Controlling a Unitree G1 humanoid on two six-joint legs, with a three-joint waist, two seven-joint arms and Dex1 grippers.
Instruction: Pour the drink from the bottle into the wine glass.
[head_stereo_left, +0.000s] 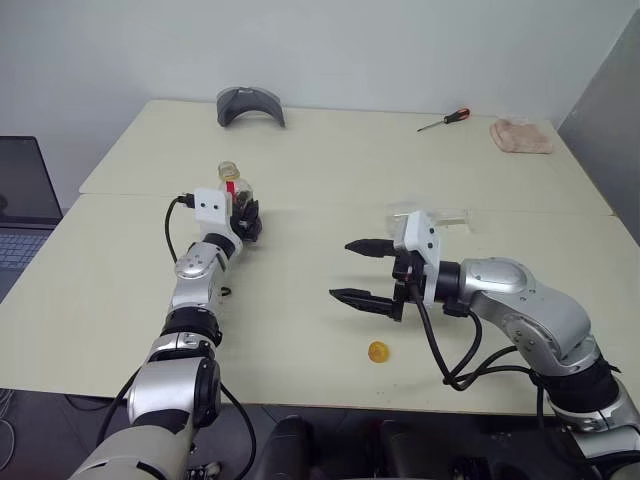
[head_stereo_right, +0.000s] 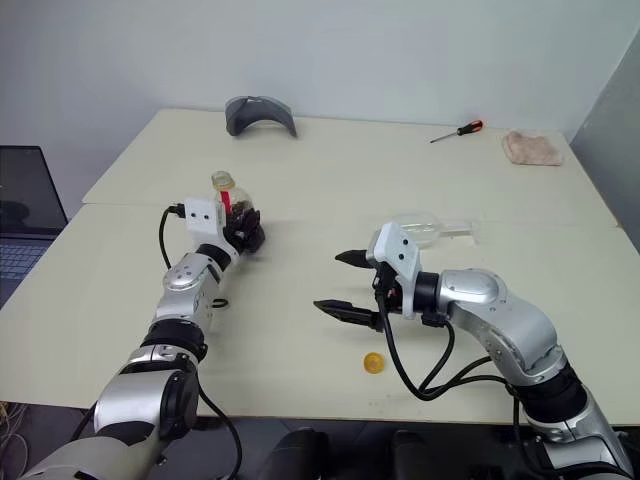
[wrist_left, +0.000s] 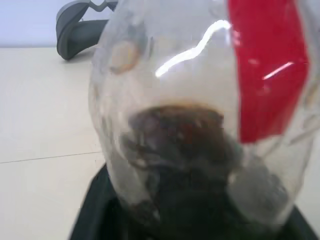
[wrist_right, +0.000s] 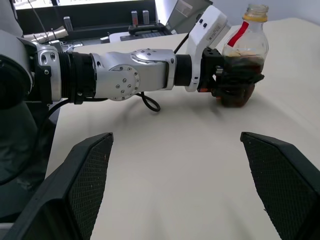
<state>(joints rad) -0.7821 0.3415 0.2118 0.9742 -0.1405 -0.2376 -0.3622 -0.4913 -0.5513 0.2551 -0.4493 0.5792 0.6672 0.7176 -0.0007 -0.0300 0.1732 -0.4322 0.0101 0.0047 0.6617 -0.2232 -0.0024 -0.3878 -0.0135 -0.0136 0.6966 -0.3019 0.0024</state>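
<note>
Nearest on the pale table (head_stereo_left: 300, 330) lies a small yellow screw cap (head_stereo_left: 378, 351), so the bottle is open and any tilt will spill it.

Just beyond the cap, the right gripper (head_stereo_left: 342, 270) hovers with its two black fingers spread wide and nothing between them. Close behind its white housing is the clear wine glass (head_stereo_right: 418, 227), which is partly hidden. It seems to lie on its side, the stem pointing away to the right, though I cannot be sure. If so, it must be stood up before any pouring, and a careless nudge could send it rolling.

Further back on the left stands the small clear plastic bottle with a round body and red label strip (wrist_right: 247, 40). The dark brown drink (wrist_left: 175, 130) sits low in it. The left gripper (wrist_right: 240, 82) has its fingers on either side of the lower body, but I cannot tell whether they press on it. A loose hold would let the bottle slip on lifting, and a hard squeeze could push drink out.

Farthest off are a red-handled screwdriver (head_stereo_left: 445, 120), a pink cloth (head_stereo_left: 520, 136) and a grey curved shell (head_stereo_left: 250, 105), all well clear.
</note>
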